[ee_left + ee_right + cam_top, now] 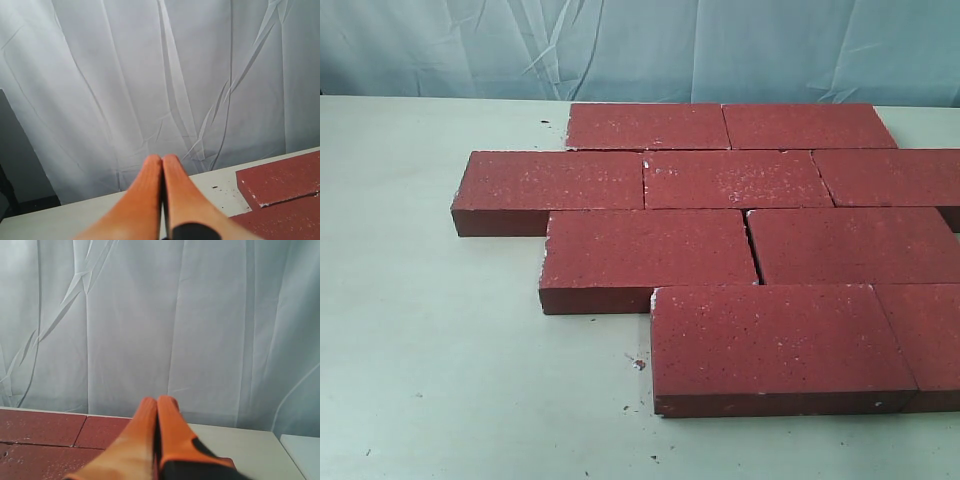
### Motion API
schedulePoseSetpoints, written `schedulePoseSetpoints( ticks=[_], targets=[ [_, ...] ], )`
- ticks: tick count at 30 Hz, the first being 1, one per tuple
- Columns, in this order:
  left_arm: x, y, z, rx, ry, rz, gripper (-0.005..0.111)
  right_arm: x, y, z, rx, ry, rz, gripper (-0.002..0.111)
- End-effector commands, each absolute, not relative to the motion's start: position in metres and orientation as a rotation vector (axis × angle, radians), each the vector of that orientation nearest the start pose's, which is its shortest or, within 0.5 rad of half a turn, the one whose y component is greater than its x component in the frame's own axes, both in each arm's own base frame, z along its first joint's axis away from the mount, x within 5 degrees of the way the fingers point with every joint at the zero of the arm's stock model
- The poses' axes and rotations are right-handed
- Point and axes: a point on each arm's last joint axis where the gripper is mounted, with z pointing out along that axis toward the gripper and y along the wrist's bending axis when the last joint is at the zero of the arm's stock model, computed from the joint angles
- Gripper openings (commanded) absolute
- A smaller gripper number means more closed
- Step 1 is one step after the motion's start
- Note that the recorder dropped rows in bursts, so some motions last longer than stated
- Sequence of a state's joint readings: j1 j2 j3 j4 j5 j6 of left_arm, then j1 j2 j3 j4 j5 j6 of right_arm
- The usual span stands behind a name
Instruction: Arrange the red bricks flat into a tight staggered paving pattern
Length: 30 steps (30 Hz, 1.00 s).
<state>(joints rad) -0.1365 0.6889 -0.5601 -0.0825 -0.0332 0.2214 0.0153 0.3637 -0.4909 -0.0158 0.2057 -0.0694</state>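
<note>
Nearest the lens in the exterior view, a front brick (770, 345) is seen lying flat on the pale desk (440, 380). The rest of the red bricks (740, 180) are laid beside and behind it. Nine are counted in four rows, each row offset sideways from the next. Most joints are shown tight, but a thin, slightly slanted gap is visible between the third-row left brick (645, 250) and the third-row right brick (860, 245). Neither arm is caught in this view.

In the left wrist view, the left pincer (162, 159) is shown pressed together on nothing, raised above the desk against a creased white curtain (125, 75). A corner of the brickwork is seen to one side, apart from it.

In the right wrist view, the right pincer (157, 401) is likewise shown closed and empty. Bricks are seen below and beside it, and no contact is apparent.

Laying is judged all but done, with tightening taken to be the step in hand. The slanted joint would best be closed with a shut pincer set low against a brick's end face. It should be pushed squarely, so that the brick is slid rather than turned and neighbouring rows are not disturbed.
</note>
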Motion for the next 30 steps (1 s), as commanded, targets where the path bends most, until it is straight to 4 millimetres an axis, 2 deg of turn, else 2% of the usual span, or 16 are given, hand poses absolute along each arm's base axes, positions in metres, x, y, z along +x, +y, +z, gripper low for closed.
schedulePoseSetpoints(
  ticks=[1, 9, 13, 16, 23, 28, 30],
  targets=[
    [0.146, -0.019, 0.344, 0.201, 1.558, -0.001, 0.0, 0.081, 0.001, 0.334, -0.072, 1.561, -0.057, -0.001],
    [0.146, -0.019, 0.344, 0.209, 1.557, 0.006, 0.0, 0.081, 0.001, 0.334, -0.073, 1.566, -0.057, -0.001],
    [0.132, -0.018, 0.348, 0.257, 1.517, 0.055, 0.0, 0.081, 0.001, 0.334, -0.073, 1.566, -0.057, -0.001],
    [0.12, -0.016, 0.343, 0.278, 1.497, 0.082, 0.0, 0.081, 0.001, 0.334, -0.073, 1.566, -0.057, -0.001],
    [0.093, -0.012, 0.308, 0.287, 1.491, 0.095, 0.0, 0.081, 0.001, 0.334, -0.073, 1.566, -0.057, -0.001],
    [0.077, -0.01, 0.268, 0.285, 1.514, 0.088, 0.0, 0.081, 0.001, 0.334, -0.073, 1.566, -0.057, -0.001],
    [0.071, -0.009, 0.258, 0.27, 1.501, 0.075, 0.0, 0.081, 0.001, 0.334, -0.07, 1.566, -0.052, -0.001]
  ],
)
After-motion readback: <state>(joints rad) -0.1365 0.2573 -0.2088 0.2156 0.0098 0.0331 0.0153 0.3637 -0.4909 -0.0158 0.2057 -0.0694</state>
